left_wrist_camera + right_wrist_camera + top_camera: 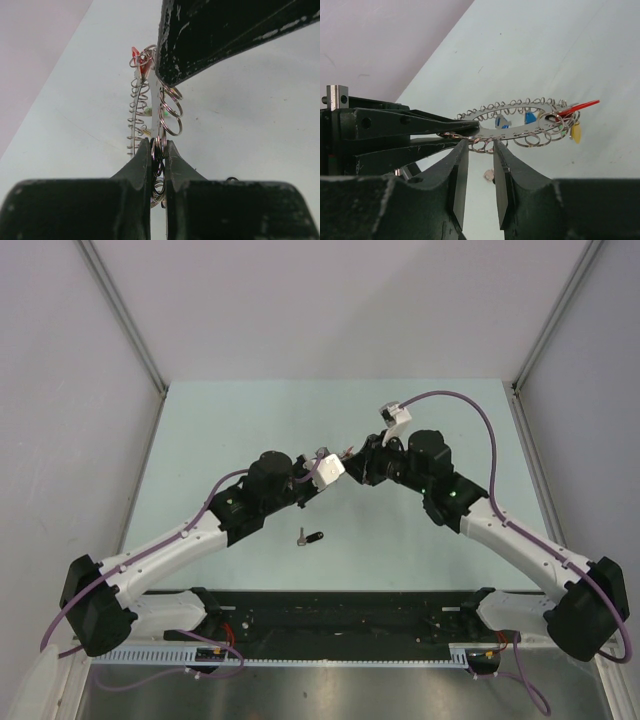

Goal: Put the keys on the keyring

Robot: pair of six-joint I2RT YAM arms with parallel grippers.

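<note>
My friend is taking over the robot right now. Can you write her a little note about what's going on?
Left gripper: shut on the keyring, holding it above the table.
Right gripper: open, jaws on either side of the ring's edge, beside the left one.
Done: several coloured keys hang on the ring.
Left: the black-headed key lies loose on the table near the arms; it needs picking up and threading on.

High rear camera looks down; wrist cameras closely share keyring [512,131]
</note>
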